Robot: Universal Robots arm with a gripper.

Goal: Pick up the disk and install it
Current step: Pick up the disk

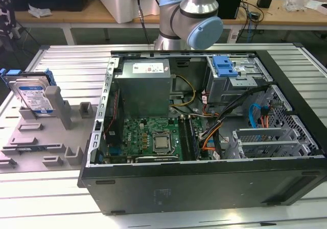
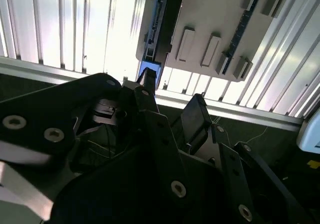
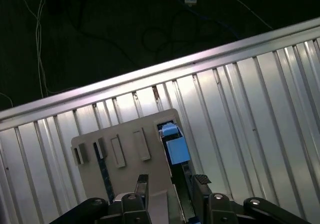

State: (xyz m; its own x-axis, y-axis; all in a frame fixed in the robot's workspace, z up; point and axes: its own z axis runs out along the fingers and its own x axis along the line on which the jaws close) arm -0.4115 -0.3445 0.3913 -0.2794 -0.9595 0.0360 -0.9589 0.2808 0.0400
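Observation:
The disk (image 1: 33, 96) stands tilted on its edge in a grey fixture plate (image 1: 41, 137) at the exterior view's left, its blue-and-white label facing out and its blue carrier frame around it. Both wrist views look down on it from high above: the disk (image 3: 175, 149) shows its blue frame end, and the disk (image 2: 161, 29) appears edge-on. My gripper (image 3: 172, 183) hangs well above it, open, with nothing between the fingers (image 2: 148, 81). The arm (image 1: 189, 14) rises behind the computer case.
An open black computer case (image 1: 204, 183) lies on the ribbed metal table (image 1: 66, 55), with a grey power-supply box (image 1: 143, 86), a motherboard (image 1: 153, 137), cables and a drive bay with a blue clip (image 1: 225, 65). Benches with clutter stand behind.

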